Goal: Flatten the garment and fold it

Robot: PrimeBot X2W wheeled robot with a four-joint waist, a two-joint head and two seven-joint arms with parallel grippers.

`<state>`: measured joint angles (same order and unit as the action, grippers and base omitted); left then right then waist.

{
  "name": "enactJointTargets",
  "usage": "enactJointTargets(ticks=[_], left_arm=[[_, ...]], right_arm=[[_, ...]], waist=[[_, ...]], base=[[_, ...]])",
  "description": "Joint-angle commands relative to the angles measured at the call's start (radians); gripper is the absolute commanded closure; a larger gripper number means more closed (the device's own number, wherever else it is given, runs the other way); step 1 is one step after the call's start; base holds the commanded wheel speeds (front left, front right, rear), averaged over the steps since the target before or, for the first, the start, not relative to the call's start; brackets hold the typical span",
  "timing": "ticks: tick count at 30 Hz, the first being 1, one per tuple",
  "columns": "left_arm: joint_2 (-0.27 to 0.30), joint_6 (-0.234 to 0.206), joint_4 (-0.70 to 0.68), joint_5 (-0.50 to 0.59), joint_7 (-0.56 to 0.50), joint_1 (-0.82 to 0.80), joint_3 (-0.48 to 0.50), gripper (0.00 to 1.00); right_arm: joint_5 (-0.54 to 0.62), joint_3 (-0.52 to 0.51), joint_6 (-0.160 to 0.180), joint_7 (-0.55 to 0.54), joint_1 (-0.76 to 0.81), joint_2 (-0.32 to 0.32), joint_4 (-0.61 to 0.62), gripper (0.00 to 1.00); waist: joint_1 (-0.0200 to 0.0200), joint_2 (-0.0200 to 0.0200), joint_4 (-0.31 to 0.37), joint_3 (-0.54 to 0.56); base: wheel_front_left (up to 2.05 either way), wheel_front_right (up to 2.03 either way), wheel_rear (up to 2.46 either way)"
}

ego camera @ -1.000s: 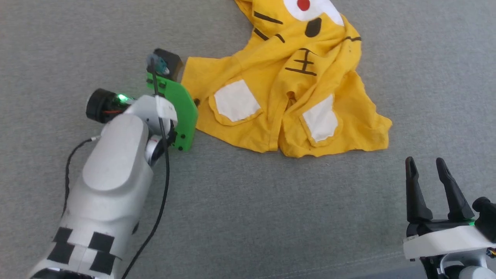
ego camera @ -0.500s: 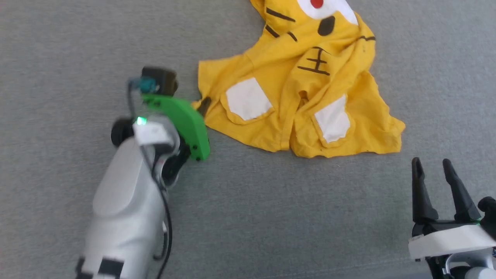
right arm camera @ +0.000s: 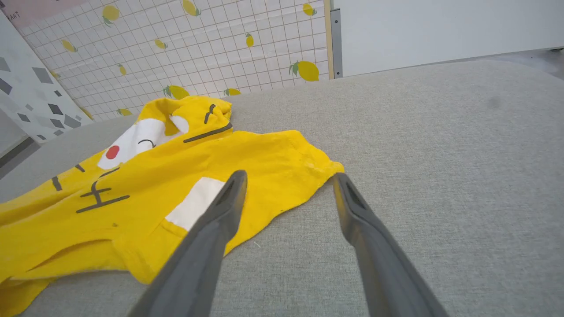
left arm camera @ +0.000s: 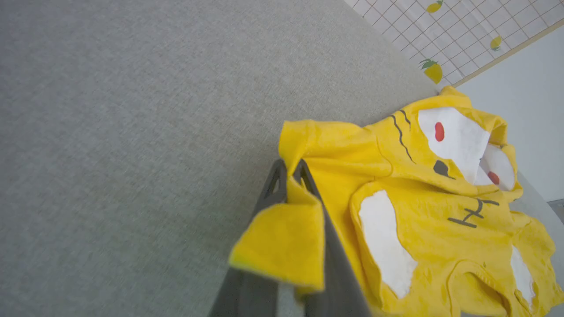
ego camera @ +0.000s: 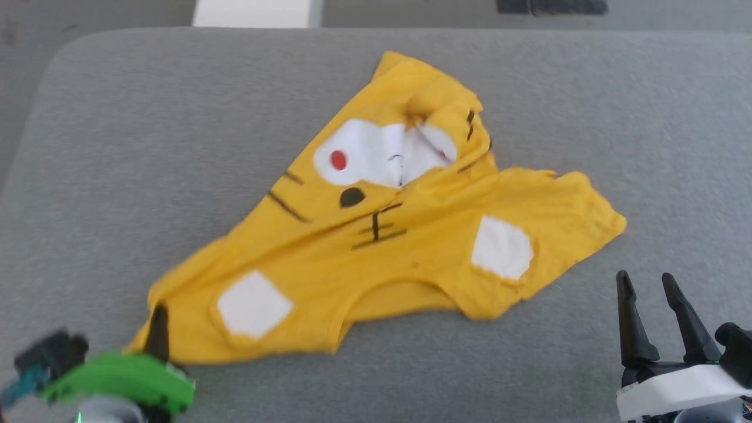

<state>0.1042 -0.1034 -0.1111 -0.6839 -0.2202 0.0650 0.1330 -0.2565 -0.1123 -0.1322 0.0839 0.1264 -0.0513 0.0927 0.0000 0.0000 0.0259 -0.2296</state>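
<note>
While the garment [ego camera: 411, 247] lies rumpled mid-way across the cushion [ego camera: 117, 147] in the head view, flattening is the step. Left wrist view: the left gripper [left arm camera: 289, 171] clamps its near-left corner. Right wrist view: the right gripper [right arm camera: 289, 175] gapes empty, probably wanting the right corner next.

- We see the garment [ego camera: 411, 247] lying rumpled in a slanted stretch across the grey counter [ego camera: 529, 88]. Its printed side faces up, with white patches, a red dot, a black dot and black whisker lines.
- Our left tool [ego camera: 157, 320] sits at the lower left, its dark fingers pinched together on the garment's near left corner. A blurred green bracket [ego camera: 117, 382] is behind it.
- Our right tool [ego camera: 645, 279] rests at the lower right, fingers spread apart, just clear of the garment's right edge.
- Beyond the counter's far edge lie a white strip [ego camera: 252, 12] and a dark shape [ego camera: 552, 6].
</note>
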Motion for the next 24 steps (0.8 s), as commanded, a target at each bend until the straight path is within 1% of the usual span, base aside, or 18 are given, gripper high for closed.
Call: enactJointTargets(ticks=[1,4,8,10,12,14,16,21,23,24], left_arm=[[-0.007,-0.007,-0.014,-0.002,0.020,0.035,0.007,1.00],[-0.025,-0.002,-0.031,-0.015,0.048,0.071,-0.011,1.00],[-0.031,0.016,-0.053,0.003,0.073,0.048,-0.061,1.00],[-0.031,0.025,-0.066,0.020,0.080,0.028,-0.086,1.00],[-0.031,0.031,-0.082,0.035,0.082,0.011,-0.108,1.00],[-0.032,0.035,-0.097,0.045,0.082,-0.003,-0.127,1.00],[-0.030,0.038,-0.112,0.057,0.079,-0.015,-0.143,1.00],[-0.029,0.039,-0.136,0.075,0.075,-0.043,-0.171,1.00],[-0.030,0.040,-0.142,0.077,0.074,-0.052,-0.179,1.00],[-0.030,0.040,-0.144,0.077,0.074,-0.055,-0.183,1.00]], right_arm=[[-0.005,-0.001,0.002,-0.002,0.008,0.001,0.003,0.00],[-0.003,-0.005,0.002,-0.008,0.005,0.001,0.000,0.00],[0.003,-0.018,0.002,-0.036,-0.028,0.001,0.006,0.00],[0.029,-0.025,0.002,-0.076,-0.067,0.001,0.018,0.00],[0.035,-0.034,0.002,-0.140,-0.121,0.001,0.032,0.00],[0.062,-0.034,0.002,-0.234,-0.184,-0.010,0.042,0.00],[0.047,-0.042,0.002,-0.337,-0.252,-0.034,0.042,0.00],[0.000,-0.009,0.002,-0.627,-0.396,-0.178,-0.003,0.00],[-0.037,0.000,0.002,-0.738,-0.435,-0.217,-0.032,0.00],[-0.048,0.008,0.002,-0.777,-0.451,-0.240,-0.041,0.00]], waist=[[0.0000,0.0000,-0.054,0.041],[0.0000,0.0000,-0.072,0.043],[0.0000,0.0000,-0.082,0.040],[0.0000,0.0000,-0.078,0.030],[0.0000,0.0000,-0.069,0.013],[0.0000,0.0000,-0.058,-0.006],[0.0000,0.0000,-0.048,-0.027],[0.0000,0.0000,-0.036,-0.077],[0.0000,0.0000,-0.036,-0.092],[0.0000,0.0000,-0.038,-0.099]], base=[[0.00,0.00,0.00],[0.00,0.00,0.00],[0.00,0.00,0.00],[0.00,0.00,0.00],[0.00,0.00,0.00],[0.00,0.00,0.00],[0.00,0.00,0.00],[0.00,0.00,0.00],[0.00,0.00,0.00],[0.00,0.00,0.00]])
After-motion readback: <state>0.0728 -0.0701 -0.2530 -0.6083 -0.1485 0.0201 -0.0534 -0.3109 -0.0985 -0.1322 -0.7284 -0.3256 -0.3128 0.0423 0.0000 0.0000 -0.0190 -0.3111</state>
